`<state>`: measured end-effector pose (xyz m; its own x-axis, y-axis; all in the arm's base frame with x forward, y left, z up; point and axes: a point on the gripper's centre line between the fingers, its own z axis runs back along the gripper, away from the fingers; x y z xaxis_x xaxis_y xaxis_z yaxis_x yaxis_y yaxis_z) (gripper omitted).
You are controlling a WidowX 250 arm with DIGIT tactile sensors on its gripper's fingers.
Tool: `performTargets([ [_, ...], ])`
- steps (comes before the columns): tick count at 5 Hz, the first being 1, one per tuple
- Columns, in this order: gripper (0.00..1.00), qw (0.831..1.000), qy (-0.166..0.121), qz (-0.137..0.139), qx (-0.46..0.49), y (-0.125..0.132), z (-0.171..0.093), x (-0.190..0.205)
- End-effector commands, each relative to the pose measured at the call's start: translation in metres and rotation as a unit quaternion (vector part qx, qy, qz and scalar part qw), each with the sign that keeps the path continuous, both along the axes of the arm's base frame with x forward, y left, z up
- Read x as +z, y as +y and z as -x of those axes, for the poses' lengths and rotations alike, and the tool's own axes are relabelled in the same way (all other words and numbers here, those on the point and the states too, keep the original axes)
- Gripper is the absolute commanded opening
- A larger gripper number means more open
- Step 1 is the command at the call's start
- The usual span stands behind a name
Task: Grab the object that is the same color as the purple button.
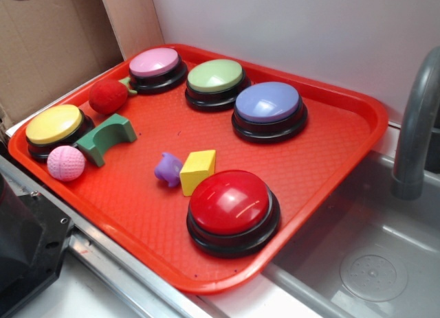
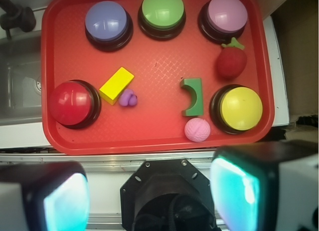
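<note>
The purple object (image 1: 167, 168) (image 2: 128, 98) is a small lumpy toy lying on the red tray (image 1: 330, 146) (image 2: 159, 126), touching the yellow block (image 1: 197, 171) (image 2: 116, 85) beside it. The purple button (image 1: 268, 105) (image 2: 105, 22) has a lavender dome on a black base and stands at the tray's far side. In the wrist view my gripper (image 2: 149, 196) hangs high above the counter in front of the tray, well short of the toy. It is open, with nothing between its two fingers (image 2: 234, 191). The exterior view does not show the gripper.
On the tray stand pink-topped (image 1: 155, 64), green (image 1: 215, 77), red (image 1: 230, 205) and yellow (image 1: 53, 126) buttons, a green arch (image 1: 106, 136), a pink ball (image 1: 66, 163) and a red strawberry (image 1: 108, 96). A sink (image 1: 371, 263) with a faucet (image 1: 416, 126) lies to the right.
</note>
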<state>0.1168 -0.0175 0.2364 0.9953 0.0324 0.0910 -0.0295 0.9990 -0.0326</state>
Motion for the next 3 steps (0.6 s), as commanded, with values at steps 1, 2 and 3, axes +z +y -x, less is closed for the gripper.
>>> performTargets([
  [1,1.0,1.0,0.0,0.0,0.0,0.0,0.0,0.0],
  [2,1.0,0.992,-0.048,-0.053,-0.1,-0.009,-0.024,-0.035],
  [3,1.0,0.984,-0.063,-0.056,-0.156,-0.005,-0.04,-0.064],
])
